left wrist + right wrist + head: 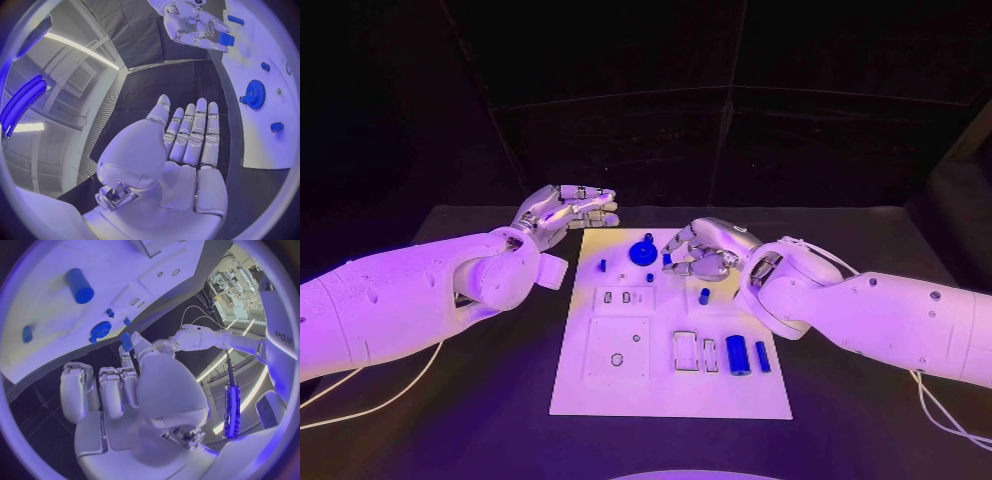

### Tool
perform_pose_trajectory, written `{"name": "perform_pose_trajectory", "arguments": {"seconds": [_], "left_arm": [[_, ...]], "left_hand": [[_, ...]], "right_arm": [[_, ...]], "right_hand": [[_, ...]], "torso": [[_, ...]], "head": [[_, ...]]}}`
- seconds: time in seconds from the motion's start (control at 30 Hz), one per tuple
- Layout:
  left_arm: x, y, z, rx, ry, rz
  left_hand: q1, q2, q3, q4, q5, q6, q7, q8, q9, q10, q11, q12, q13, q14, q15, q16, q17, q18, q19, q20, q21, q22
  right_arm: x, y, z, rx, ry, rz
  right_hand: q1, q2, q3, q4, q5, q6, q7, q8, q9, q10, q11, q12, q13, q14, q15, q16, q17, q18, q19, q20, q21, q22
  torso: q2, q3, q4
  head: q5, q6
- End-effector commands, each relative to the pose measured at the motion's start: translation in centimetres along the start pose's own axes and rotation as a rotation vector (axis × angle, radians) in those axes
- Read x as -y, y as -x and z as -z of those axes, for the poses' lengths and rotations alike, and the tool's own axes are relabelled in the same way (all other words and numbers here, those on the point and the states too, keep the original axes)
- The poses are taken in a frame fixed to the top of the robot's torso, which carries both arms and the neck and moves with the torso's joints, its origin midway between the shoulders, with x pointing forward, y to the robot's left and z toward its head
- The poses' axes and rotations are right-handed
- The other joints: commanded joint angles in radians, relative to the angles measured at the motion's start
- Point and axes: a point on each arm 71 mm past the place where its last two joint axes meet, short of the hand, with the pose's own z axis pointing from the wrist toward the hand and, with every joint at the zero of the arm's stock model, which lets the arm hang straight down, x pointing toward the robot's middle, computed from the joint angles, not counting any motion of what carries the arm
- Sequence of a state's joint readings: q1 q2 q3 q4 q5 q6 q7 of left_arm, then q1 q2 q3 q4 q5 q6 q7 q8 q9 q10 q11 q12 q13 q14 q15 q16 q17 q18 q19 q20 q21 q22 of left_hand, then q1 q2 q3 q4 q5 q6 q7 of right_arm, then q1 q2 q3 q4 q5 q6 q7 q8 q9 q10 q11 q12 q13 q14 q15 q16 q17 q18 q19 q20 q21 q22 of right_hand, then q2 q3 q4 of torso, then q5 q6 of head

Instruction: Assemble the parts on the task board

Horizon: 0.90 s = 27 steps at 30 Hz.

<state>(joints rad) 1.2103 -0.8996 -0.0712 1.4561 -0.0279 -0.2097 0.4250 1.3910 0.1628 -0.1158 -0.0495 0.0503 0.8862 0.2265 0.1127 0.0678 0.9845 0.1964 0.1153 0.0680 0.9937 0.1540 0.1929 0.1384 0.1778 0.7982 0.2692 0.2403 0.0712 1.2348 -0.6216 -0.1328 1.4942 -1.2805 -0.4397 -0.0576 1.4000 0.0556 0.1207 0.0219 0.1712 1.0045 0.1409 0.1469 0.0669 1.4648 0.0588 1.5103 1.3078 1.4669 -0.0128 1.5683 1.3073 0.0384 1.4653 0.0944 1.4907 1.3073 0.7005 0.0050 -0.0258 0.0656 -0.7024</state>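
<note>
The white task board [596, 395] lies in the middle of the black table. My right hand [705, 249] hovers over the board's far right part and pinches a small blue part [126, 341] at its fingertips, close to the blue gear [643, 252] that stands at the far end. The same pinched part [226, 39] appears in the left wrist view. My left hand [568, 209] is off the board's far left corner, fingers straight and side by side, holding nothing. A blue cylinder [737, 354] and a thin blue bar [763, 356] lie at the board's right side.
A small blue peg [704, 295] stands below my right hand, and another small blue piece [602, 265] sits at the left of the gear. Two pale rectangular pieces [685, 350] lie beside the cylinder. A thin cable [387, 400] trails across the table under my left arm.
</note>
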Motion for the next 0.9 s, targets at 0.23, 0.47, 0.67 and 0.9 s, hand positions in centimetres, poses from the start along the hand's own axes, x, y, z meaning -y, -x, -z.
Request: {"name": "perform_pose_trajectory", "arguments": {"seconds": [0.23, 0.47, 0.67, 0.9], "left_arm": [[0.3, -0.1, -0.2, 0.020, -0.004, 0.065], [0.4, -0.3, -0.4, 0.017, -0.006, 0.067], [0.4, -0.3, -0.4, 0.018, -0.006, 0.067], [0.4, -0.3, -0.6, 0.018, -0.006, 0.066]], "left_hand": [[-0.012, -0.001, -0.010, 0.003, -0.002, 0.005, 0.030, 0.005, 0.000, 0.010, 0.001, 0.003, 0.000, 0.008, 0.001, 0.006, 0.002, 0.006, 0.009, 0.000, -0.004, -0.001], [-0.013, -0.001, -0.010, 0.003, -0.002, 0.005, 0.029, 0.005, 0.000, 0.011, 0.001, 0.003, 0.000, 0.009, 0.001, 0.006, 0.002, 0.006, 0.010, 0.000, -0.004, -0.001], [-0.013, -0.001, -0.010, 0.003, -0.002, 0.005, 0.029, 0.005, 0.000, 0.011, 0.001, 0.003, 0.000, 0.009, 0.001, 0.006, 0.002, 0.006, 0.010, 0.000, -0.004, -0.001], [-0.013, -0.001, -0.010, 0.003, -0.002, 0.005, 0.029, 0.005, 0.000, 0.011, 0.001, 0.003, 0.000, 0.009, 0.001, 0.006, 0.002, 0.006, 0.010, 0.000, -0.004, -0.001]], "right_arm": [[-2.1, -2.3, -1.7, -0.070, 0.024, 0.091], [-2.9, -3.4, -2.4, -0.101, 0.031, 0.121], [-3.3, -3.9, -2.8, -0.112, 0.024, 0.145], [-3.8, -4.8, -3.2, -0.121, 0.010, 0.172]], "right_hand": [[-0.006, -0.005, 0.006, 0.001, 0.003, 0.004, -0.002, -0.001, 0.001, 0.070, -0.004, 0.007, 0.215, 0.104, -0.004, 0.003, 0.263, 0.001, 0.020, -0.005, 0.004, 0.069], [-0.006, -0.008, 0.007, -0.001, 0.003, 0.004, -0.001, -0.002, 0.001, 0.069, -0.004, 0.005, 0.214, 0.104, -0.004, 0.003, 0.263, 0.001, 0.019, -0.005, 0.003, 0.067], [-0.006, -0.009, 0.007, -0.001, 0.003, 0.004, -0.001, -0.003, 0.000, 0.069, -0.004, 0.005, 0.213, 0.104, -0.004, 0.003, 0.263, 0.001, 0.019, -0.005, 0.002, 0.066], [-0.006, -0.010, 0.007, -0.002, 0.002, 0.003, -0.001, -0.003, 0.000, 0.068, -0.004, 0.004, 0.213, 0.104, -0.004, 0.003, 0.263, 0.001, 0.019, -0.005, 0.002, 0.065]], "torso": [[0.001, 0.0026, -0.0004], [-0.001, 0.0026, -0.0016], [0.001, 0.0045, -0.0036], [0.001, 0.0036, -0.0006]], "head": [[0.016, -0.012], [0.024, -0.015], [0.029, -0.020], [0.030, -0.026]]}}
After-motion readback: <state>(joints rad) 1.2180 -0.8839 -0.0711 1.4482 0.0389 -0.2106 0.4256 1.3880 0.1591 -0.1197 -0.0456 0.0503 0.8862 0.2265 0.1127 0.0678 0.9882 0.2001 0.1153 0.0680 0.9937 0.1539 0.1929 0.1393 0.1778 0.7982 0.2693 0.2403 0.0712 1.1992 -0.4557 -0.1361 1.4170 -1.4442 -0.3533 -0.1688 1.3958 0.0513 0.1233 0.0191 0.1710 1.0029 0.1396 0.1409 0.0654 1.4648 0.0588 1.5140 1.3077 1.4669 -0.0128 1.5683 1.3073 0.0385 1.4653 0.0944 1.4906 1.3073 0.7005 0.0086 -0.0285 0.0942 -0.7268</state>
